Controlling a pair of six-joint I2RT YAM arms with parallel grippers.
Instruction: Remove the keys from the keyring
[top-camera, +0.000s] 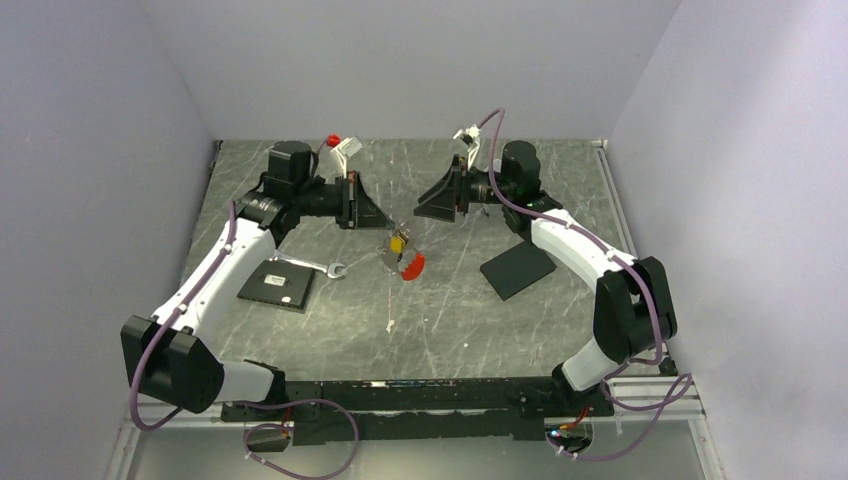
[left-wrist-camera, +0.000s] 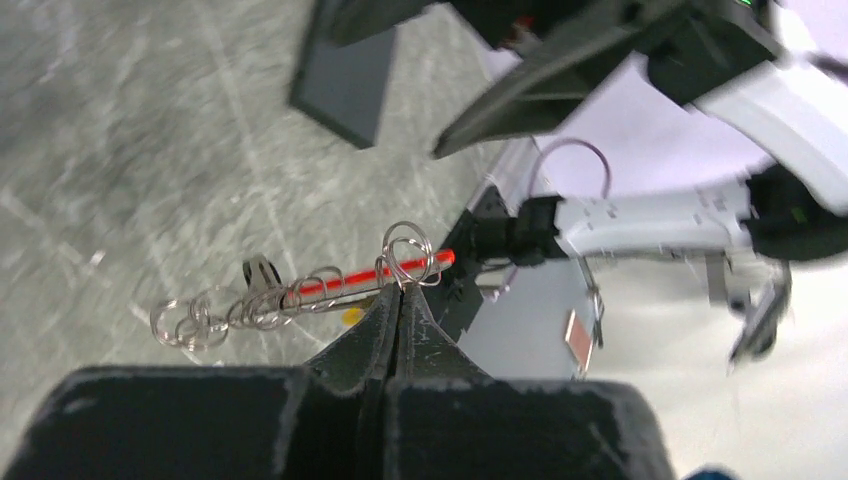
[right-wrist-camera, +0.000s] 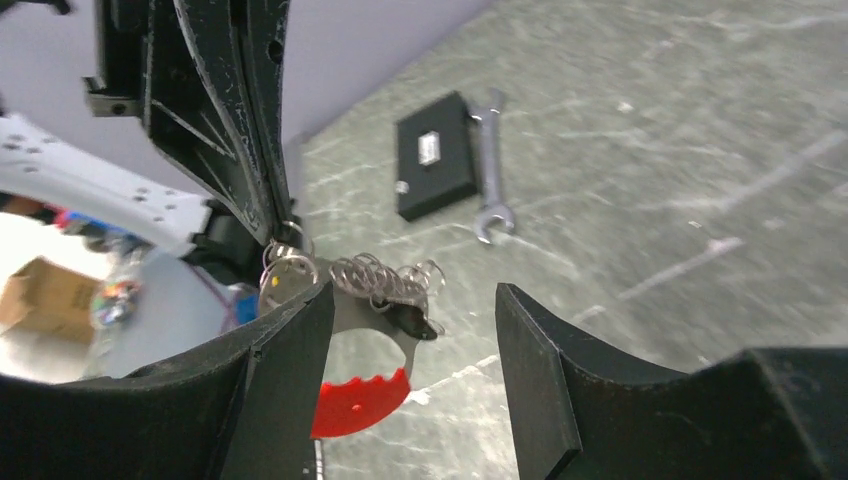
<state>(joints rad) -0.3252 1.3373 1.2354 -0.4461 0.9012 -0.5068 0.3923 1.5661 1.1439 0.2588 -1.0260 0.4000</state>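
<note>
The keyring (left-wrist-camera: 407, 262) is a thin wire ring pinched at the tips of my left gripper (left-wrist-camera: 400, 296), which is shut on it. A chain of silvery rings (left-wrist-camera: 255, 308) and a red strip (left-wrist-camera: 372, 276) trail from it. In the top view the keys (top-camera: 396, 250) hang in the air below my left gripper (top-camera: 387, 222), with a red piece (top-camera: 413, 265) lowest. My right gripper (right-wrist-camera: 410, 325) stands open, level with the bunch and not touching it. The silvery flat piece (right-wrist-camera: 385, 335) and the red piece (right-wrist-camera: 355, 405) dangle near its left finger (right-wrist-camera: 290, 350). My right gripper (top-camera: 420, 207) faces the left one.
A silver wrench (top-camera: 320, 266) lies beside a black box (top-camera: 276, 285) on the left of the grey table (top-camera: 450, 320). A black pad (top-camera: 517, 269) lies at the right. A small red object (top-camera: 333, 139) sits on the cable by my left wrist.
</note>
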